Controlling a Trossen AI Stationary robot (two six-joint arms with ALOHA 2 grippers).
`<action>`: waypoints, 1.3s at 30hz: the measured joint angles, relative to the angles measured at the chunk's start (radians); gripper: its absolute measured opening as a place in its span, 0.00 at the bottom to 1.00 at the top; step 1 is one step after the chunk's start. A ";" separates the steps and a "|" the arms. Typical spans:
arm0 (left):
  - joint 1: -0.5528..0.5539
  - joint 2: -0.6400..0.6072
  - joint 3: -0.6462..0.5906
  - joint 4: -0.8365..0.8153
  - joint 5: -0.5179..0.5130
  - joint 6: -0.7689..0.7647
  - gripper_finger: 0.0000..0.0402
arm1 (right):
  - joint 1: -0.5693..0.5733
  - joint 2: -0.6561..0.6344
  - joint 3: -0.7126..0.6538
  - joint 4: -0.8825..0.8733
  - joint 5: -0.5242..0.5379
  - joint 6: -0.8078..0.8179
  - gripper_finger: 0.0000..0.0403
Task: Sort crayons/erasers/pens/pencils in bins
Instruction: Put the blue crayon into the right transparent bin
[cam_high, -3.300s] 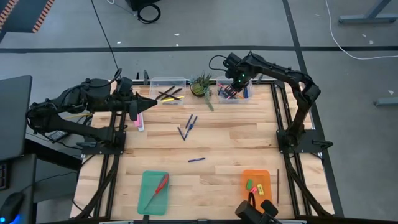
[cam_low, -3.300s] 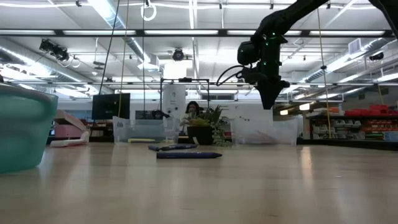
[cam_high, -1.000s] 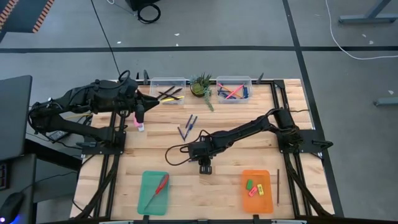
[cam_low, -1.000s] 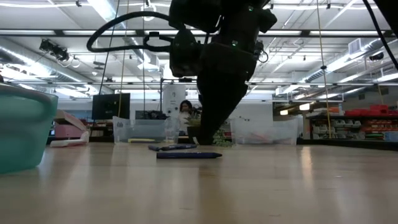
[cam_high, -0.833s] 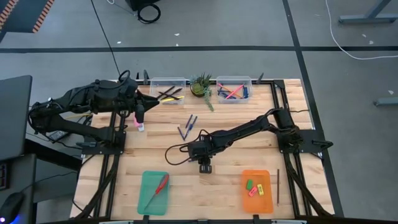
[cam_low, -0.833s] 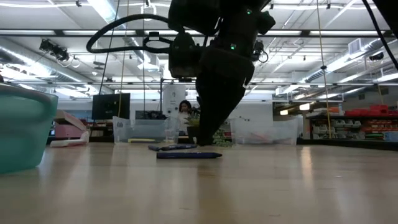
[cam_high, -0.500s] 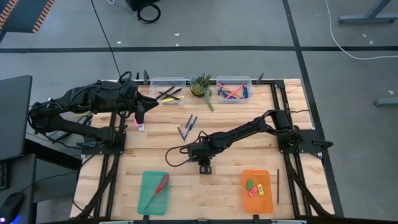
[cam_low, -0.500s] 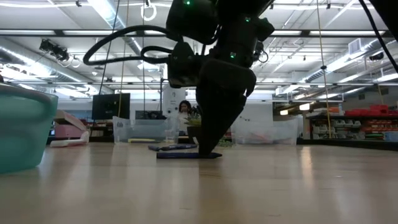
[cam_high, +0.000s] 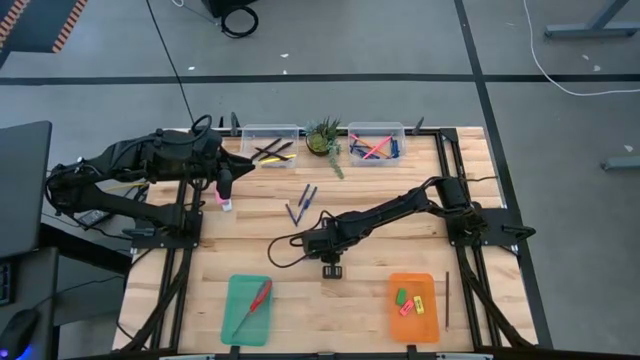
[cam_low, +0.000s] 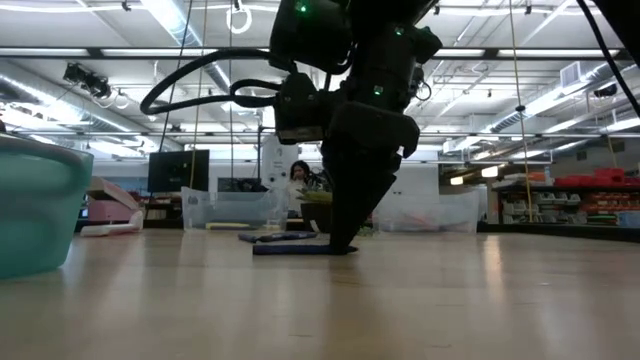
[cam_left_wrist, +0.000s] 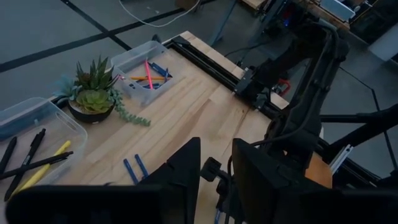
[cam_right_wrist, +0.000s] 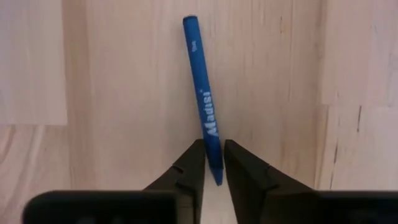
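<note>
A short blue crayon (cam_right_wrist: 203, 93) with white print lies flat on the wooden table, about mid-table; the low view shows it as a dark stick (cam_low: 290, 250). My right gripper (cam_right_wrist: 214, 163) stands over it, pointing steeply down, shut on its pointed end. In the high view the right gripper (cam_high: 324, 256) hides the crayon. My left gripper (cam_high: 244, 163) hovers open, with nothing between its fingers, near the far left by a clear tub (cam_high: 268, 131) of black and yellow pencils. Three more blue sticks (cam_high: 303, 202) lie beyond mid-table. My right gripper pinches the crayon near its pointed end (cam_right_wrist: 214, 146) between its two fingers. The fingers come from above, pointing steeply down, and lie across the crayon. The crayon lies flat on the table along its whole length.
A second clear tub (cam_high: 377, 131) with coloured sticks stands at the far edge, a potted plant (cam_high: 323, 138) between the tubs. A teal tray (cam_high: 237, 318) holds a red-handled screwdriver; an orange tray (cam_high: 413, 281) holds erasers. A pink box (cam_high: 222, 196) lies far left, a dark pencil (cam_high: 447, 300) near right.
My right gripper has sunk the last bit down to the table, its fingertips arriving at the blue crayon's end. The crayon has stayed where it lay.
</note>
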 joint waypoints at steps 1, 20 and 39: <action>0.000 0.000 0.000 -0.002 0.000 0.001 0.25 | 0.000 0.000 0.000 -0.009 0.000 0.000 0.14; 0.000 0.000 0.000 -0.012 -0.001 0.004 0.25 | -0.040 -0.088 0.003 -0.117 0.010 0.150 0.09; 0.000 0.000 0.000 -0.013 -0.001 0.004 0.25 | -0.549 -0.430 0.007 -0.400 0.254 0.069 0.09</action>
